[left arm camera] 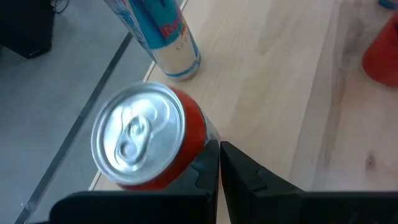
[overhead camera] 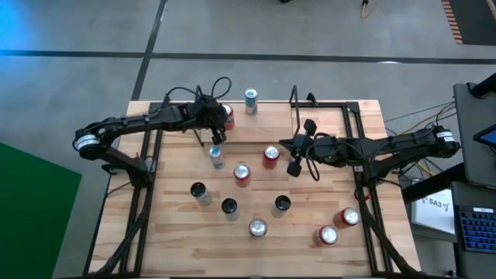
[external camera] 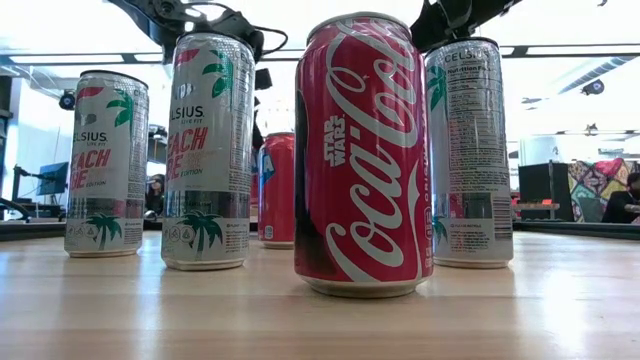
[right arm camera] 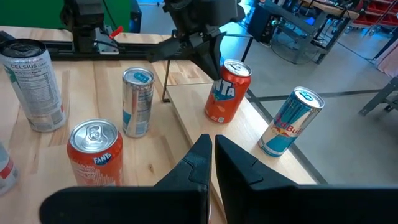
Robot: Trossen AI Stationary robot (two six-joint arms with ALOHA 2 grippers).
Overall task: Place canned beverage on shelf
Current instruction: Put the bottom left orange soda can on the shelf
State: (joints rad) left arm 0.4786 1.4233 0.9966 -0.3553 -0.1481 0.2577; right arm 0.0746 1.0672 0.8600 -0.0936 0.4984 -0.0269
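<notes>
1. My left gripper (left arm camera: 219, 163) fingers together, empty, beside orange Fanta can (right arm camera: 227, 91) on shelf (overhead camera: 298, 124), far side.
2. My right gripper (right arm camera: 213, 152) fingers together, mid-table.
3. Near: Coca-Cola Star Wars can (external camera: 363, 155), Celsius cans (external camera: 208, 152).

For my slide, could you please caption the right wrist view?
Shut right gripper over a wooden table, facing two orange cans, a blue-silver can and the left gripper.
</notes>
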